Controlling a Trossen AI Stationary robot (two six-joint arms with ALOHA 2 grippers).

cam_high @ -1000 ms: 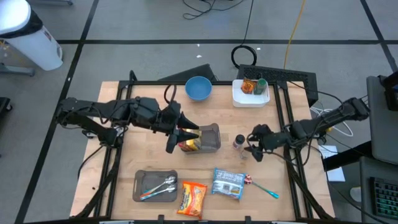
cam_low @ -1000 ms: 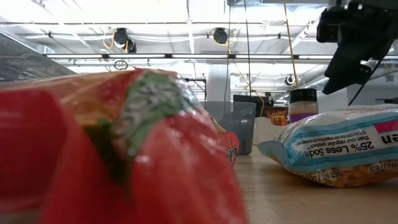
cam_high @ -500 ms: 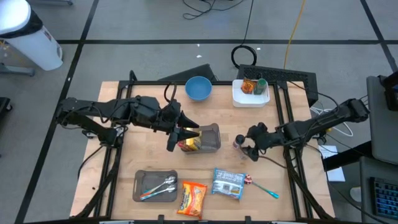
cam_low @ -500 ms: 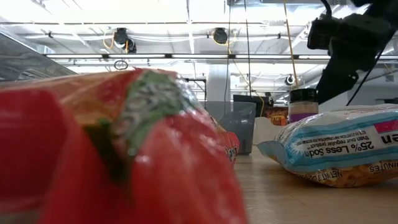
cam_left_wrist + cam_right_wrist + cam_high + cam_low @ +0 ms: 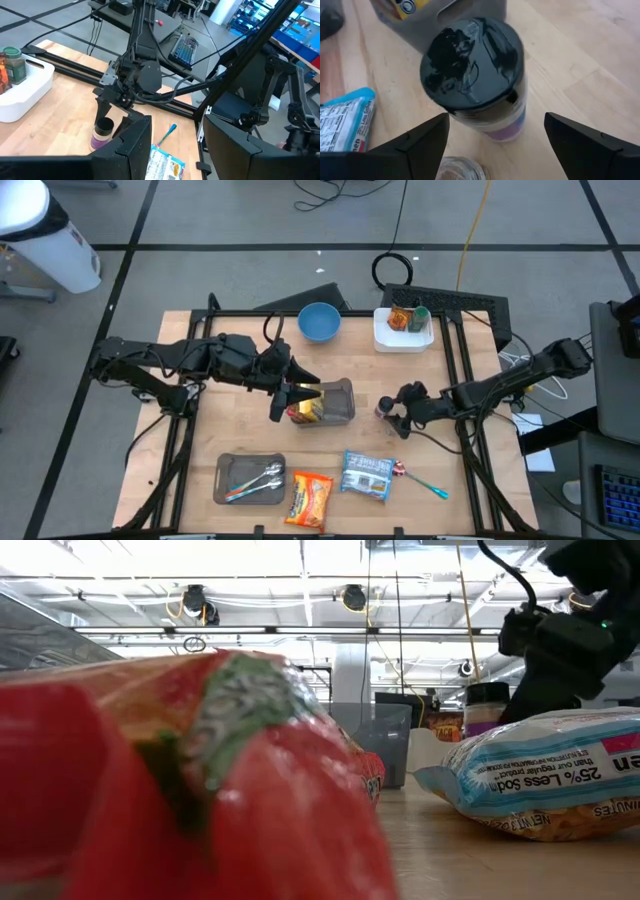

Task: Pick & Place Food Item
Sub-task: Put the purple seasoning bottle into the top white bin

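Black-lidded jar [image 5: 476,75] stands upright on worktop [image 5: 240,435]; right claw [image 5: 492,137], spread wide, has advanced to straddle it, grasp pending.

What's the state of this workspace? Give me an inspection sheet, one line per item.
Surface: wooden table, upright inside a black frame.
Job's things: black-lidded jar standing upright near the grey bin; the bin holds a yellow packet.
Clutter: blue bowl, white tray with jars, grey tray with cutlery, orange snack bag, blue snack bag, spoon.
Grippers: left gripper high above the bin, its jaws part open; right gripper open, fingers either side of the jar, not touching.
Cables: coiled and loose cables on the floor beyond the table.
Surroundings: white bin, keyboard.
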